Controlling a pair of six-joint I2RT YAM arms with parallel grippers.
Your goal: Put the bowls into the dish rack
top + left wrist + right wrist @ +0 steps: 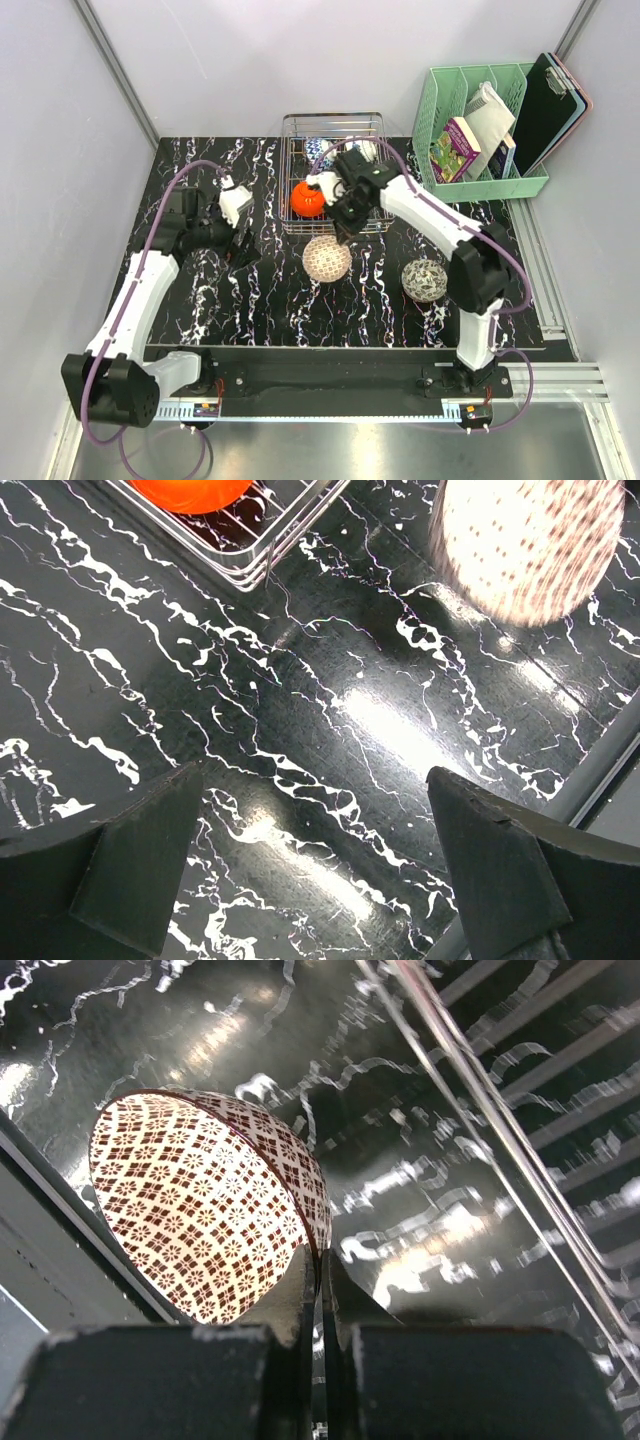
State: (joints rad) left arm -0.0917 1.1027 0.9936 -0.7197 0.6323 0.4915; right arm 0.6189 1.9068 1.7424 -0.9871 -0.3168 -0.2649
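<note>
**While R arm grips bowl no. 4, one more waits**

Although the dish rack [333, 116] at upper ctr of the top view already has bowls in it, the job isn't finished. Inside are the orange bowl [308, 198] at the rack's lower-left corner and a blue-and-white bowl [320, 150] nearer the top edge. Beside that is what looks like another pale bowl, mostly hidden by the R arm, so I can't confirm its pattern. Approx. three of five loaded, by my reckoning.

Right gripper [320, 1270] is pinched tight on the rim of a net-pattern bowl [200, 1210], fingers either side of the wall w/ no gap showing. The bowl is tilted on edge. Top view puts it just below the rack's lower rail, ctr frame. Can't tell if it's clear of the table [200, 300] or touching it. Rack wires cross the upper right of the R wrist frame, close by.

A grey leafy-print bowl [425, 278] sits on the table right of ctr, apart from the rack, untouched.

Left gripper [320, 870] is spread wide w/ nothing between the fingers, over bare tabletop left of ctr. The rack corner and the held bowl show along the top of its view.

Left to do, prob.: get the held bowl over the rail and into the rack, then fetch the last one.
</note>
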